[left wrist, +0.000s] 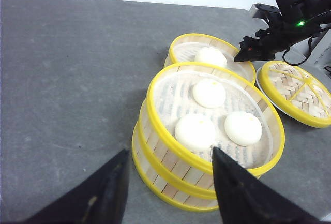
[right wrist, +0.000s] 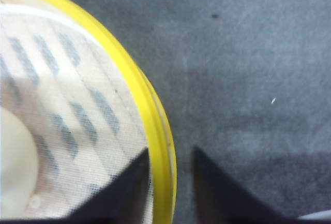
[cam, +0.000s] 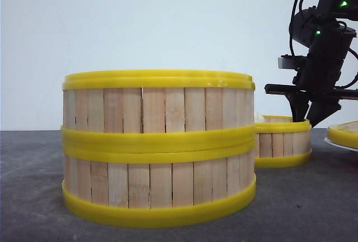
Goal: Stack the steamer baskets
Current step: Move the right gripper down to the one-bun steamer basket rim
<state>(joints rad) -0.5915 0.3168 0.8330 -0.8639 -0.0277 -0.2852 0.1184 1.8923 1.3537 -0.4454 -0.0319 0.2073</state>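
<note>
Right of frame, my right tool (cam: 308, 120) straddles the single basket's (cam: 281, 141) rim, jaws apart; left tool (left wrist: 170, 193) open above the two-basket stack (cam: 158, 147).

Two round slat-walled, yellow-rimmed wooden steamer baskets (left wrist: 207, 146) are sitting stacked upright; a third matching basket (left wrist: 212, 58) is standing just behind, each holding white buns.

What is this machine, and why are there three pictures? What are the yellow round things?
It is a robot with two arms, each ending in a claw. One picture looks forward over the table; the other two come from cameras on the wrists. The yellow round things are steamer baskets with buns inside. Two are stacked, and a third basket sits behind them. A flat lid lies beside. The right claw straddles the third basket's rim. The left claw is open, holding nothing.
</note>
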